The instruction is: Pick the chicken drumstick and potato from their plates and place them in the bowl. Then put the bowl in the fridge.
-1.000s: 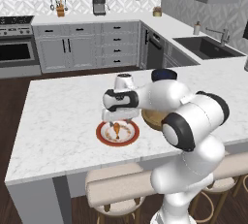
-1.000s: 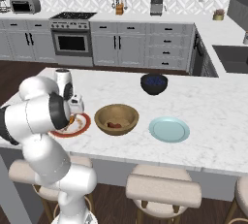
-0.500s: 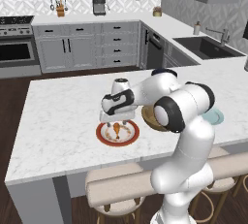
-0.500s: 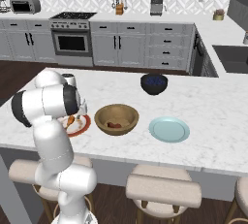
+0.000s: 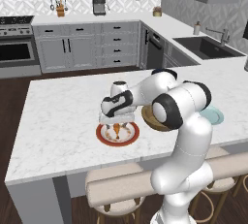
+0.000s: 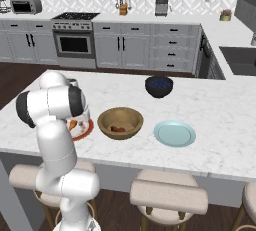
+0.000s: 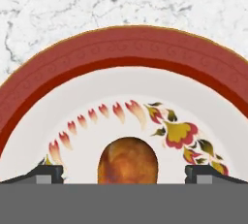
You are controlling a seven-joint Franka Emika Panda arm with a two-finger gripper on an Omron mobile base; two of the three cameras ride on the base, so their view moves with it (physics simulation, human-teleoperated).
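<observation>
While the pincer (image 5: 117,124) hangs low over the red-rimmed plate (image 5: 103,136), its 2 fingers stand wide apart with the chicken drumstick (image 7: 128,162) between them, and I cannot tell whether either finger touches it. Seen from the hand, one dark fingertip (image 7: 46,173) sits at each side of the golden-brown meat, which lies on the plate's painted white middle, with the broad red rim (image 7: 121,48) arching above and the marble bench (image 7: 58,5) beyond it. From the right base camera the drumstick (image 6: 73,124) shows as an orange spot on that plate, partly hidden behind the arm. Just beside the plate stands the wooden bowl (image 6: 106,120), and the dark reddish potato (image 6: 118,129) lies inside it. Next along the bench rests the pale blue plate (image 6: 174,133), bare. Further back, a small dark bowl (image 6: 159,86) stands apart from the others. Stools (image 6: 169,196) line the near edge of the bench.
</observation>
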